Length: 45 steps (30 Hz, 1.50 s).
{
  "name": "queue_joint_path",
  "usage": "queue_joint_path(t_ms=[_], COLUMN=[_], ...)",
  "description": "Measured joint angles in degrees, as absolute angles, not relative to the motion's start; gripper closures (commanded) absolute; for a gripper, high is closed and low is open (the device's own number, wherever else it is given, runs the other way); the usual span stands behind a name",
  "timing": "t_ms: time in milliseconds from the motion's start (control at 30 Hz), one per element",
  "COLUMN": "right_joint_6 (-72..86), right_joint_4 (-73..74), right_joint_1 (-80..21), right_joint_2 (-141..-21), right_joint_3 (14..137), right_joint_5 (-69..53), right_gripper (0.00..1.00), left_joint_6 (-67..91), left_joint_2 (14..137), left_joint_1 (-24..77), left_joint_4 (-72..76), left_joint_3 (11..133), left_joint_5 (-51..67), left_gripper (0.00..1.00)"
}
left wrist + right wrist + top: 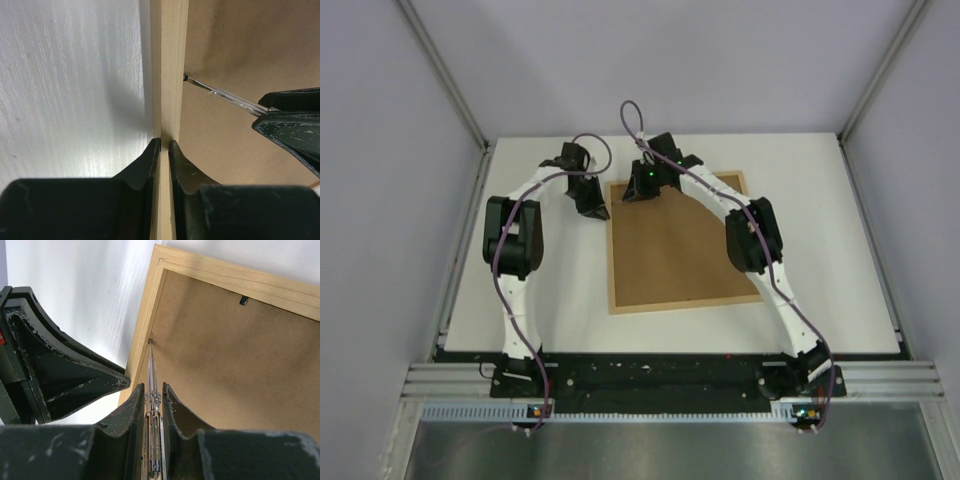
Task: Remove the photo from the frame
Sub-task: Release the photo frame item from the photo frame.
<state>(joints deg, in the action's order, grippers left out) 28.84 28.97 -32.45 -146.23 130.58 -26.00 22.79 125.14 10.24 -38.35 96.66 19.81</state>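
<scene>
Top external view takes in what neither wrist camera does: pale lilac-grey walls (670,60) boxing in a white tabletop (840,250). On it the whole frame (680,304) lies flat and face down near the middle, its brown backing board (670,250) upward. The photo cannot be seen, as the board covers the frame's inside. Both arms reach to the frame's far-left corner. The left fingers (592,205) are at the left rail, and the right fingers (642,190) are over the board's far end.

Only the wrist views give the grips. The left wrist view shows a faint wood grain in the tabletop and the left fingers drawn almost together, 1 thin slit between them, tips at the pale rail. The right wrist view shows the right fingers clenched on a thin clear tool (152,370), its tip touching the board's left edge just beside the rail. 1 small dark clip (243,300) sits at the board's far edge.
</scene>
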Motion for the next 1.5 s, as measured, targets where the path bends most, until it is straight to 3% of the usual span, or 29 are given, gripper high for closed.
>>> queue_joint_path(t_ms=[1500], right_joint_6=[17.5], right_joint_4=[39.03], right_joint_1=[-40.51], right_joint_2=[-146.89], right_joint_3=[140.0], right_joint_5=[-5.23], right_gripper=[1.0], left_joint_6=[22.74], left_joint_2=[125.08], left_joint_1=[11.55], left_joint_4=[-39.59], left_joint_3=[97.56], left_joint_5=[16.4], left_gripper=[0.88])
